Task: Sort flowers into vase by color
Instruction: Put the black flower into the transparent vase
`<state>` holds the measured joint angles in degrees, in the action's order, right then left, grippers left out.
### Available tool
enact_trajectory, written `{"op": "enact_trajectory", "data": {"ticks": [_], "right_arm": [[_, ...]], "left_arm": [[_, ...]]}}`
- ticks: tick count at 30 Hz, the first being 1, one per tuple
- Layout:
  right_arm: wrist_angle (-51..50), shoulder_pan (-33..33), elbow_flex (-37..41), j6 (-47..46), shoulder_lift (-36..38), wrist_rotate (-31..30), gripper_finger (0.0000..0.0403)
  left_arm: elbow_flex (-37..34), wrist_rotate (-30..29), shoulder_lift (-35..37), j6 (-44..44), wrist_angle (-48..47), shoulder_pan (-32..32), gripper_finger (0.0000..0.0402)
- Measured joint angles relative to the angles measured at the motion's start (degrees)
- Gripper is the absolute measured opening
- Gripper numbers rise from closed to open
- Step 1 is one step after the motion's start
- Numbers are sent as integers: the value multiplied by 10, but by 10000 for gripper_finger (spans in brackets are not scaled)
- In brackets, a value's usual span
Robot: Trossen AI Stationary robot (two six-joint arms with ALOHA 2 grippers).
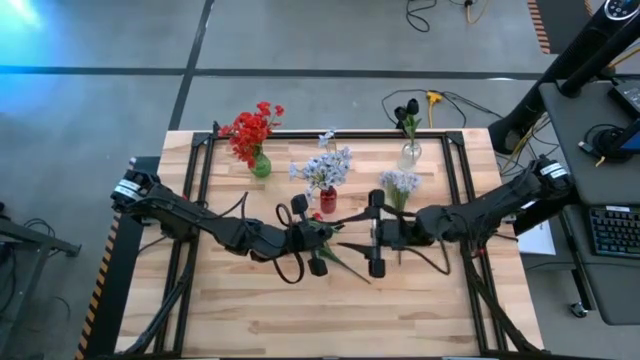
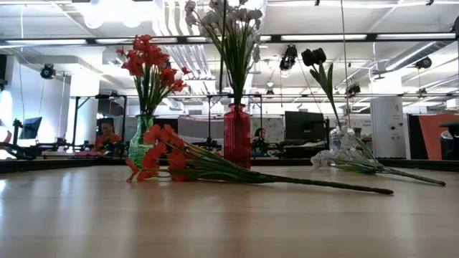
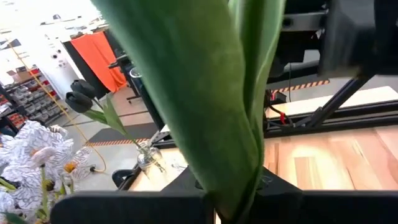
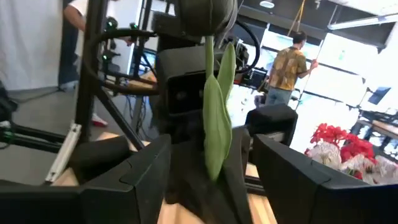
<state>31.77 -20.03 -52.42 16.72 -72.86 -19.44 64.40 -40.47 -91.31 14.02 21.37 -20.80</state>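
My left gripper (image 1: 333,232) is at the table's middle, pointing level, shut on a flower with a dark bud (image 4: 208,15) and broad green leaves (image 3: 205,106). My right gripper (image 1: 362,236) faces it, open, one finger on each side of the leaves' lower tip (image 4: 215,168) without touching. Three vases stand behind: a green vase (image 1: 261,166) with red blooms, a red vase (image 1: 328,199) with pale blue-white blooms, and a clear vase (image 1: 410,153) with a dark-budded stem. A red flower (image 2: 163,156) and a pale flower (image 2: 358,162) lie on the table. My left gripper pinches the dark-budded flower between its two fingers at the base of the leaves (image 3: 237,202). The fingers come in level from the table's left and lie across the stalk. The flower stands roughly upright above them, bud on top, clear of the table.
The lying red flower's long stalk (image 2: 323,185) runs across the table under the grippers. A black frame (image 1: 330,134) edges the table's far side. People (image 4: 283,65) stand in the room beyond. Bare wood (image 1: 280,315) lies toward the near edge.
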Motion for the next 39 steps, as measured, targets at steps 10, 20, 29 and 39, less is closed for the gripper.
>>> {"op": "enact_trajectory", "data": {"ticks": [10, 20, 29, 39], "right_arm": [[-35, 13, -75, 11, -59, 34, 249], [-52, 32, -94, -5, -66, 31, 171], [-56, 45, -94, -4, -66, 43, 43], [-79, 45, -94, -2, -50, 48, 13]], "left_arm": [[0, 1, -2, -2, 0, 0, 0], [0, 3, -2, -8, -5, 0, 0], [0, -17, -2, -16, -8, 0, 0], [1, -86, -2, -17, -9, -3, 44]]}}
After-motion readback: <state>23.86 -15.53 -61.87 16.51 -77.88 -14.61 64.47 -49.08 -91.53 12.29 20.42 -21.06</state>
